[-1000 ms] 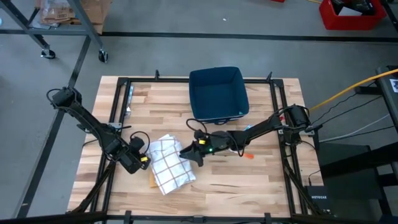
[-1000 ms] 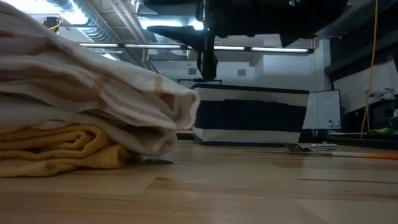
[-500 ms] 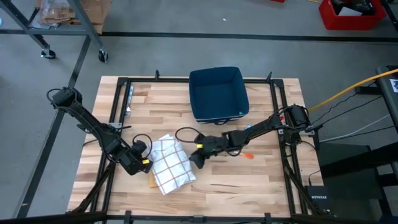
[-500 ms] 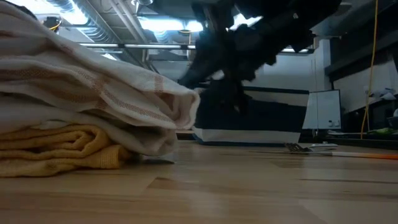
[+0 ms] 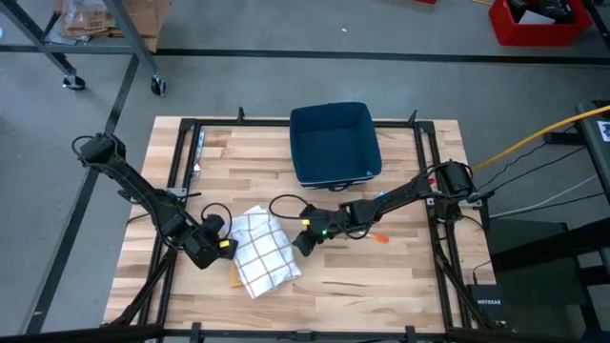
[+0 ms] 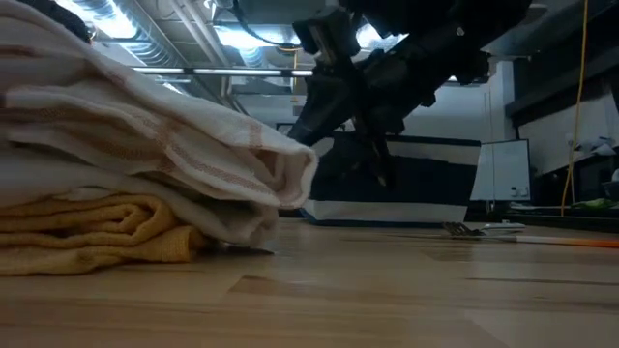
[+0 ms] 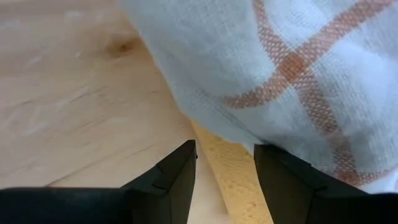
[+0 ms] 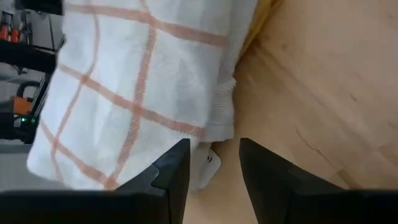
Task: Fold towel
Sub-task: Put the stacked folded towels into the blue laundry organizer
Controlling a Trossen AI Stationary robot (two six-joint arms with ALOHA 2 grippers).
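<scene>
Checked towel (image 5: 259,250): lay near the worktop's (image 5: 381,286) front edge, folded over a yellow cloth (image 6: 97,232). Soft, light, limp; judged best pinched at a corner or hem.
Left end effector (image 5: 217,246): at the towel's left edge, fingers parted, holding nothing.
Right end effector (image 5: 302,243): at the towel's right edge, fingers parted, empty, by its small label (image 8: 206,163).
Blue bin (image 5: 333,143): farther back, well apart.

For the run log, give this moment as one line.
towel: folded on yellow cloth | left end effector: open, beside | right end effector: open, beside
</scene>
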